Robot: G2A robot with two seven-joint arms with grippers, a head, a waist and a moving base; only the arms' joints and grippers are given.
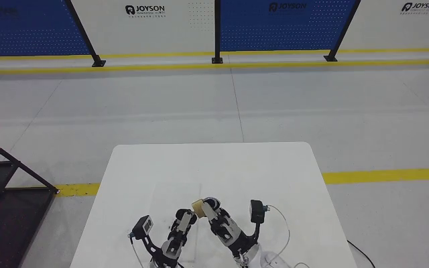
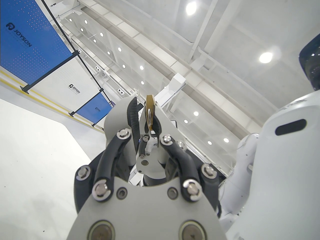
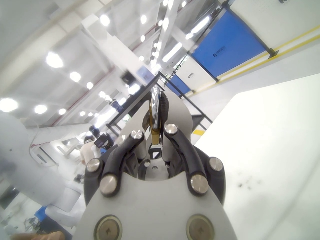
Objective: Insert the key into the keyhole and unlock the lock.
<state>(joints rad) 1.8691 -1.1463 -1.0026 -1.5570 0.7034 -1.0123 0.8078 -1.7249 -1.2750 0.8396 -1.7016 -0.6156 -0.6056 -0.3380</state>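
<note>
Both arms stand at the near edge of the white table (image 1: 214, 167), wrists turned so the grippers point upward. My left gripper (image 2: 143, 106) has its fingers at a brass padlock (image 2: 150, 113), seen edge-on with its shackle showing between them. My right gripper (image 3: 157, 111) is shut on the same padlock (image 3: 154, 133), with a brass body and a chrome shackle (image 3: 156, 97). From above, the padlock (image 1: 198, 204) shows at the tip of the right gripper (image 1: 206, 208), close beside the left gripper (image 1: 185, 216). The keyhole is hidden.
A black metal frame (image 1: 20, 174) stands beside the table's left edge. Blue and white fence panels (image 1: 281, 23) line the far side of the floor. The table's bare top (image 3: 270, 126) stretches away beyond both grippers.
</note>
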